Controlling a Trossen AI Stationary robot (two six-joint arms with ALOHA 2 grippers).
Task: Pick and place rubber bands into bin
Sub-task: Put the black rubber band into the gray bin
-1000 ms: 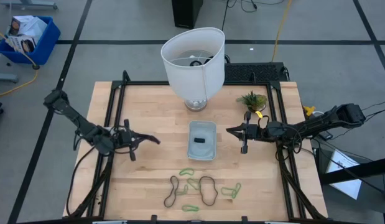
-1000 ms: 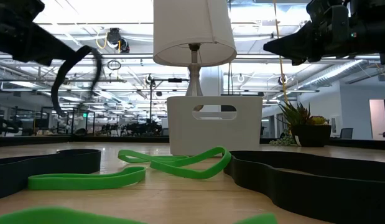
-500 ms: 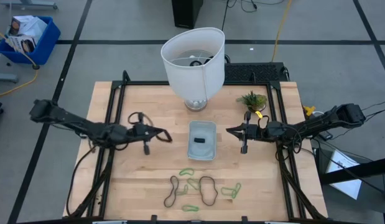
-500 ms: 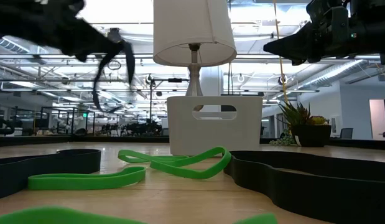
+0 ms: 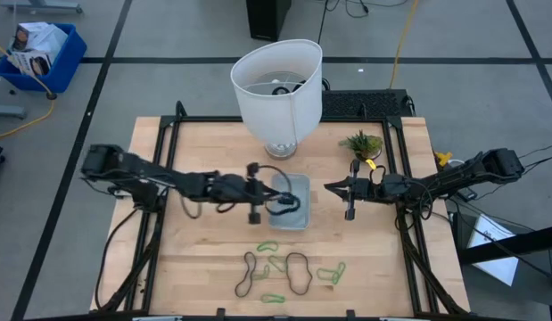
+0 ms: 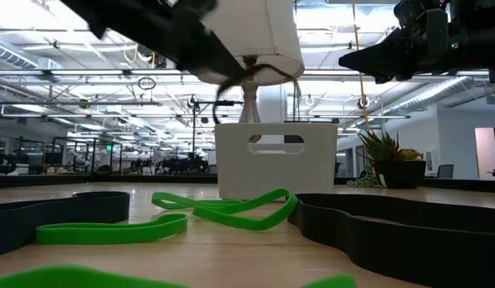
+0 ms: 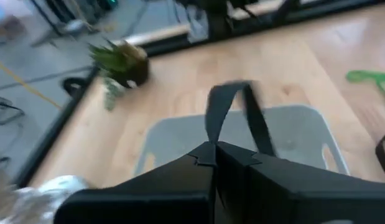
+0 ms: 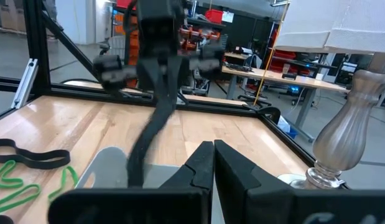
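Where overhead blurs, left gripper (image 7: 215, 151) shut on black band (image 7: 232, 118) above bin (image 7: 292, 134).

A large white lampshade-like bucket (image 5: 276, 85) stands on a glass base at the far middle of the wooden surface (image 5: 213, 259); a small green potted plant (image 5: 361, 144) sits to its right; off the surface, a blue crate (image 5: 39, 53) rests on the grey floor; a yellow cable (image 5: 402, 40) trails there.
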